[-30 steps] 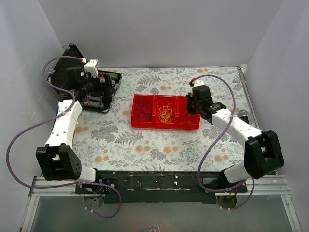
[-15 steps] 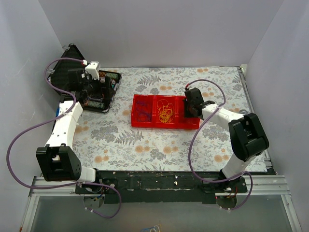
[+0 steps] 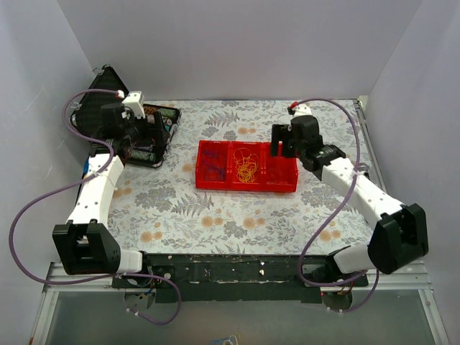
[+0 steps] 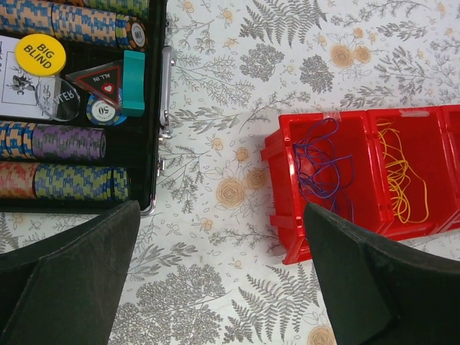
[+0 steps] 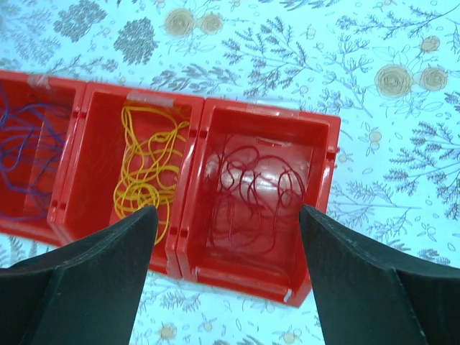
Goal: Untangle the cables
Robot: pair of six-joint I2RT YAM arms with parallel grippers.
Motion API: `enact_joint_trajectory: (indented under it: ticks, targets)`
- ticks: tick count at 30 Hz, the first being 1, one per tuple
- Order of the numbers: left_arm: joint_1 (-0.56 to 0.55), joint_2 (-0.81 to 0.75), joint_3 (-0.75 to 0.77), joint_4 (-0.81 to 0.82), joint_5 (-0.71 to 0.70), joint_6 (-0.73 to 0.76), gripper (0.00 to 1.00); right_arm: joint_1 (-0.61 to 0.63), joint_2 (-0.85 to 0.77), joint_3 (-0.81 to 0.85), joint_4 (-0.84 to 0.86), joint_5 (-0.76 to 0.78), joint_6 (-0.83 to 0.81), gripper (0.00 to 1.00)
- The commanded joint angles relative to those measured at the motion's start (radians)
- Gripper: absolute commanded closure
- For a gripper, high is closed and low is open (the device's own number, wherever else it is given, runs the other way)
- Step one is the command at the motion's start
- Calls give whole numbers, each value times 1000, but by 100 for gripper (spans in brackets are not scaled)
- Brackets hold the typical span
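Note:
The cables lie sorted in a red three-compartment tray [image 3: 248, 187] at mid-table: purple-blue strands [image 3: 213, 167] on the left, yellow ones [image 3: 246, 167] in the middle, red ones [image 5: 255, 194] on the right. My right gripper [image 5: 228, 210] hangs open above the right compartment with nothing between its fingers; it is at the tray's right end [image 3: 282, 149] in the top view. Over the floral cloth left of the tray, my left gripper [image 4: 221, 208] stands wide open and empty. The left wrist view shows the purple-blue [image 4: 323, 169] and yellow [image 4: 402, 180] cables.
An open black poker-chip case [image 4: 72, 108] with chip stacks and markers lies at the back left [image 3: 167, 122], under my left arm. White walls close in the table on three sides. The purple arm hoses loop over both side areas.
My right gripper has gone from shut to open over the tray's right compartment and has risen a little, the arm's elbow swinging outward. The left arm barely shifted.

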Motion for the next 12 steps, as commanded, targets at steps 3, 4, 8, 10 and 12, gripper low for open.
enact_joint_trajectory:
  ticks: [3,4,8,10,12]
  targets:
    - [-2,-82,-23,40,-11,-62,2,3,-210,-156,67,-104,-43,12]
    - [-2,-85,-28,40,-12,-70,2,3,-245,-179,67,-101,-46,11]
    - [-2,-103,-48,44,-26,-78,2,0,-393,-300,79,-6,-40,11]
    - [-2,-105,-51,43,-31,-76,2,-9,-453,-346,80,6,-43,11]
    - [-2,-113,-68,54,-37,-85,2,-15,-494,-377,64,12,-39,11]
